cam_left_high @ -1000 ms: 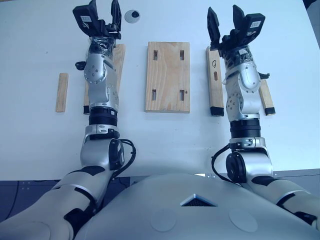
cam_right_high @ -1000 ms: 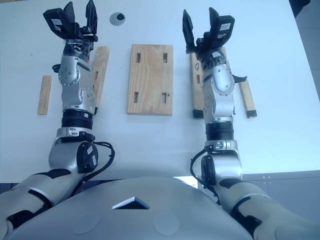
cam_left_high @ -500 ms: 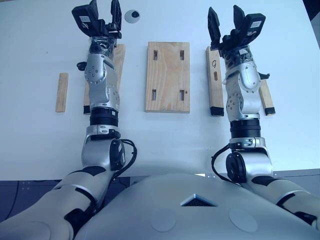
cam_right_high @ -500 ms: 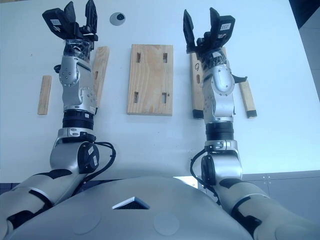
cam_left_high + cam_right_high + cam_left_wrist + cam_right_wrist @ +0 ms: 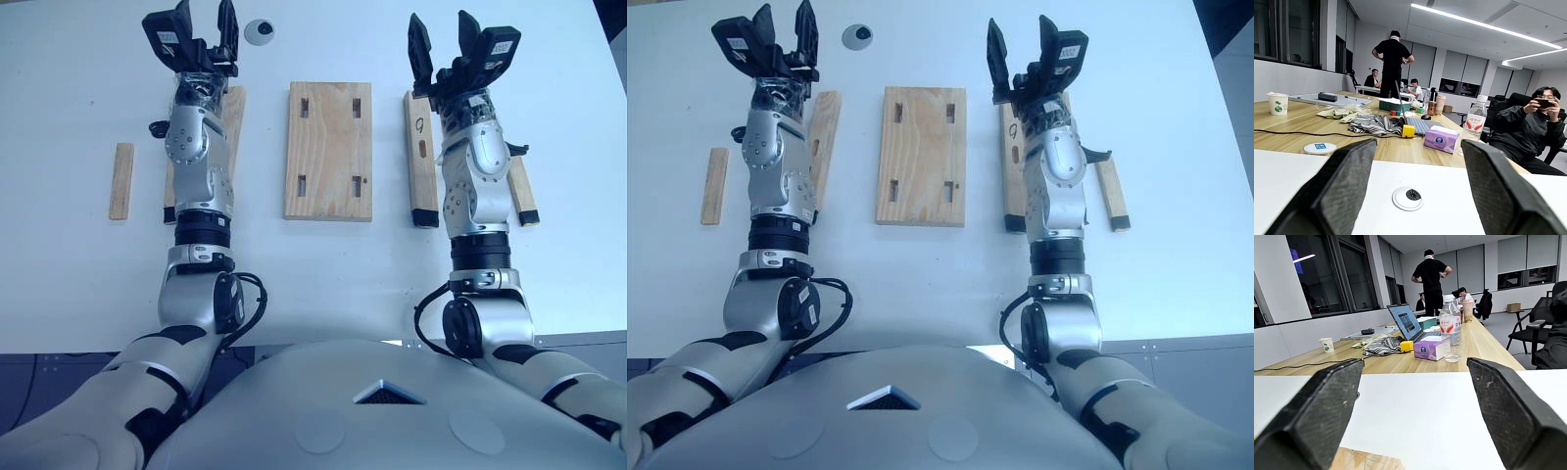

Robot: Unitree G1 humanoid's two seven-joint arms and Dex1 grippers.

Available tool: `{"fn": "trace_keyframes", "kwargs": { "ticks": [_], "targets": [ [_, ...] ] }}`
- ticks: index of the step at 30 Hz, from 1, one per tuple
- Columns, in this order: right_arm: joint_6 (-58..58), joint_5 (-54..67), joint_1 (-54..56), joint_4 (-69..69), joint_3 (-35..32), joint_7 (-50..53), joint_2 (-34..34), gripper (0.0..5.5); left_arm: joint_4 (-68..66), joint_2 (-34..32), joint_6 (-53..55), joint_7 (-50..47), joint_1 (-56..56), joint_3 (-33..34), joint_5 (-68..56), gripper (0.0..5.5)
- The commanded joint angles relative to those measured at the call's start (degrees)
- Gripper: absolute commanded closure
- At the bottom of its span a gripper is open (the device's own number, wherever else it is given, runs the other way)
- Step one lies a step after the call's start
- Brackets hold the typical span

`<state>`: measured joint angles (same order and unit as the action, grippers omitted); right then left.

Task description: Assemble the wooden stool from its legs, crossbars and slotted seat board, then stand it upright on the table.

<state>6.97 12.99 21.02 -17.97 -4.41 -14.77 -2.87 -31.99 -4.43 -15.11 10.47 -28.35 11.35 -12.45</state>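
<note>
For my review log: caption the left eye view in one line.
Stool unassembled: slotted seat board flat on the table; left end effector and right end effector open and empty.

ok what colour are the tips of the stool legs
Black tips on pale wooden legs; clearest in the left eye view.
</note>
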Motion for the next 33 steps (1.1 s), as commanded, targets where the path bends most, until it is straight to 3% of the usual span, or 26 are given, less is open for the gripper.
{"fn": "trace_keyframes", "kwargs": {
  "ticks": [1, 5, 10, 19, 26, 33],
  "targets": [
    [-0.9, -1.6, -0.6, 1.8, 0.5, 0.1, -1.2, 1.63, 0.0, -0.6, 0.4, -0.3, -0.2, -0.2, 0.6, 2.34],
    [-4.4, -0.2, -8.9, 10.7, -3.7, -3.6, -9.0, 1.63, 2.4, -1.1, 0.9, -0.4, 1.7, 0.0, 0.7, 2.34],
    [-8.0, 1.9, -27.5, 15.0, -11.6, -10.9, -19.7, 1.63, 6.1, -1.3, 2.3, -1.5, 5.4, 0.1, 0.8, 2.34],
    [-6.9, 0.6, -38.3, 9.8, -13.4, -14.8, -21.5, 1.63, 10.6, -0.9, 4.0, -3.1, 8.9, -0.4, 0.6, 2.34],
    [-11.5, 2.0, -40.7, 12.6, -12.9, -14.9, -20.8, 2.69, 11.9, -0.4, 4.5, -3.8, 10.3, -0.4, 0.6, 2.37],
    [-24.5, 3.8, -42.1, 24.0, -10.6, -12.0, -20.7, 3.86, 13.9, 0.6, 5.6, -3.9, 11.7, 0.1, -0.7, 2.37]
  ]
}}
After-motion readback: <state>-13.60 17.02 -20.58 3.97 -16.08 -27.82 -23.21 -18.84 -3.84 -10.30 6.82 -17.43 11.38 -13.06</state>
